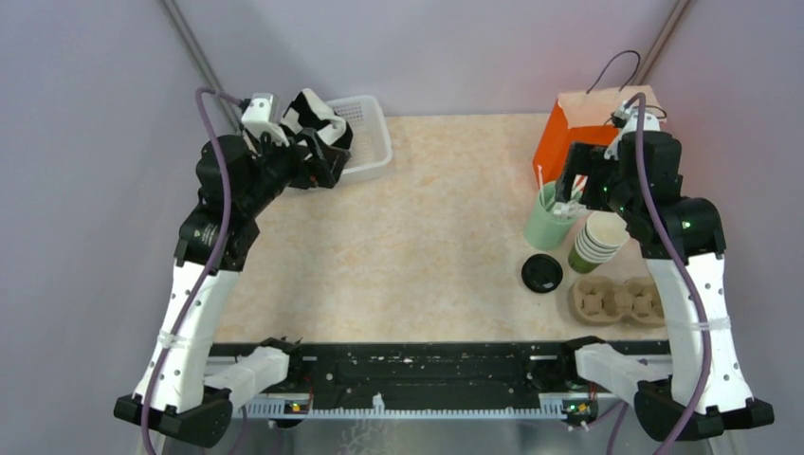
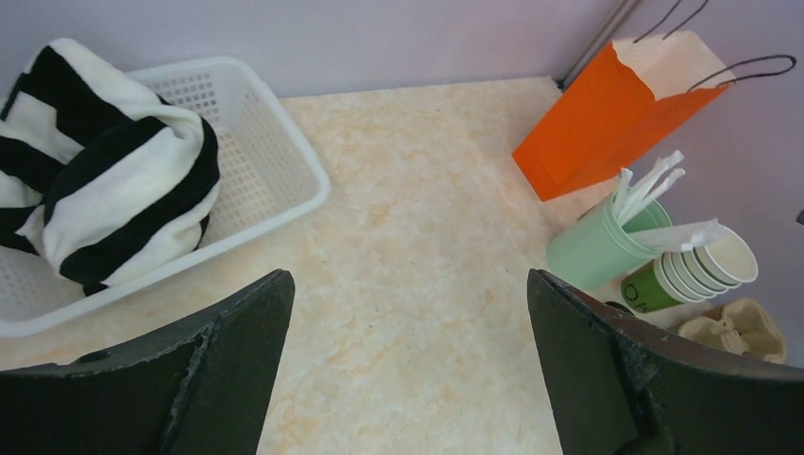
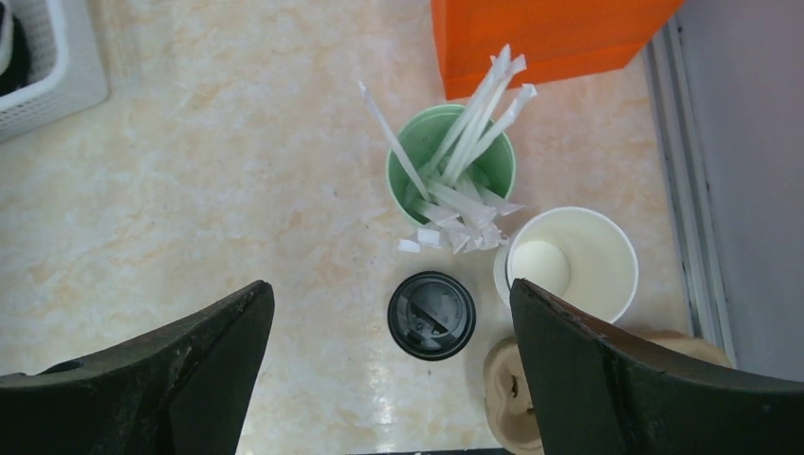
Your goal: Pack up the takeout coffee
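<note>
The right pincer (image 3: 391, 294) is held released over the pale mint tumbler of white straws (image 3: 450, 156). The left pincer (image 2: 408, 280), also released, is held well apart from the tumbler. Just beside it, nested dark green paper cups (image 3: 574, 261) and a round black plastic lid (image 3: 431, 315) are set on the table (image 3: 237, 142).

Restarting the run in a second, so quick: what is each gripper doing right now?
Left gripper: open, holding nothing.
Right gripper: open, holding nothing.

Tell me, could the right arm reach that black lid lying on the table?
Probably yes. The right end effector hangs open above the straw tumbler; the black lid lies uncovered. The straw tumbler and stacked cups stand close beside it, not touching.
</note>
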Action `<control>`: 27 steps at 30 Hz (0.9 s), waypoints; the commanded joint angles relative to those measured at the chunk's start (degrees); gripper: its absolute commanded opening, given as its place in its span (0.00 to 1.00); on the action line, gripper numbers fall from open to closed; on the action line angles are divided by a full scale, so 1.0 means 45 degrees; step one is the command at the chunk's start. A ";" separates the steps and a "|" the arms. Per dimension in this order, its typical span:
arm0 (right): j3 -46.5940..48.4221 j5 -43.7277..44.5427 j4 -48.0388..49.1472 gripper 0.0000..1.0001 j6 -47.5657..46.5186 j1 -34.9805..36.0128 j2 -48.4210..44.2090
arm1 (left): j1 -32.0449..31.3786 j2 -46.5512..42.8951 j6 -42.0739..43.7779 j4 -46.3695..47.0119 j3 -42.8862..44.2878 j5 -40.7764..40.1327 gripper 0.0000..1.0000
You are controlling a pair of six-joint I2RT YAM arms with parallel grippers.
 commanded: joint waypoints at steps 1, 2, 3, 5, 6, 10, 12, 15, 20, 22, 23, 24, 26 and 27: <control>-0.0175 0.1761 -0.0344 0.92 0.0782 -0.0258 0.0303 | -0.0776 0.0304 0.0100 0.0233 -0.0008 -0.0108 0.99; -0.0286 0.1801 -0.0396 0.89 0.0959 -0.0600 0.0418 | -0.1003 0.0425 0.0084 0.0210 -0.0009 -0.0068 0.99; -0.0403 0.1649 -0.0439 0.86 0.1196 -0.1150 0.0528 | -0.1222 0.0511 0.0131 0.0207 0.0003 -0.0029 0.99; -0.0735 0.1063 -0.0439 0.79 0.1523 -0.2581 0.0560 | -0.1667 0.0668 0.0247 0.0216 0.0004 -0.0134 0.99; -0.0864 0.0815 -0.0467 0.76 0.1647 -0.3422 0.0533 | -0.1930 0.0698 0.0332 0.0201 0.0005 -0.0238 0.99; -0.2047 -0.1067 -0.0194 0.68 0.1543 -0.6184 0.0509 | -0.3067 0.0817 0.0927 -0.0031 0.0109 -0.0697 0.99; -0.2744 -0.2058 -0.0080 0.63 0.1386 -0.7096 0.0731 | -0.3625 0.0838 0.1314 -0.0276 0.0232 -0.0972 0.99; -0.3234 -0.2069 0.0014 0.60 0.1077 -0.7446 0.0937 | -0.4321 0.0763 0.2028 -0.0599 0.0387 -0.1622 0.99; -0.3502 -0.0658 -0.0057 0.56 0.0316 -0.7476 0.1444 | -0.4767 0.0313 0.2524 -0.0806 0.0104 -0.2128 0.99; -0.3524 -0.0856 0.0086 0.54 0.0282 -0.7469 0.1581 | -0.4910 0.0130 0.2792 -0.0810 -0.0069 -0.2326 0.99; -0.3471 -0.0886 0.0095 0.52 0.0272 -0.7463 0.1704 | -0.5038 0.0047 0.2999 -0.0809 -0.0173 -0.2467 0.99; -0.3398 -0.0874 0.0096 0.49 0.0197 -0.7450 0.1860 | -0.5237 -0.0022 0.3218 -0.0814 -0.0264 -0.2841 0.99; -0.3281 -0.0657 0.0079 0.45 -0.0003 -0.7465 0.2176 | -0.5783 -0.0094 0.3797 -0.0824 -0.0405 -0.3485 0.99; -0.3221 -0.0513 0.0050 0.44 -0.0084 -0.7467 0.2310 | -0.6160 -0.0123 0.4050 -0.0838 -0.0500 -0.3720 0.99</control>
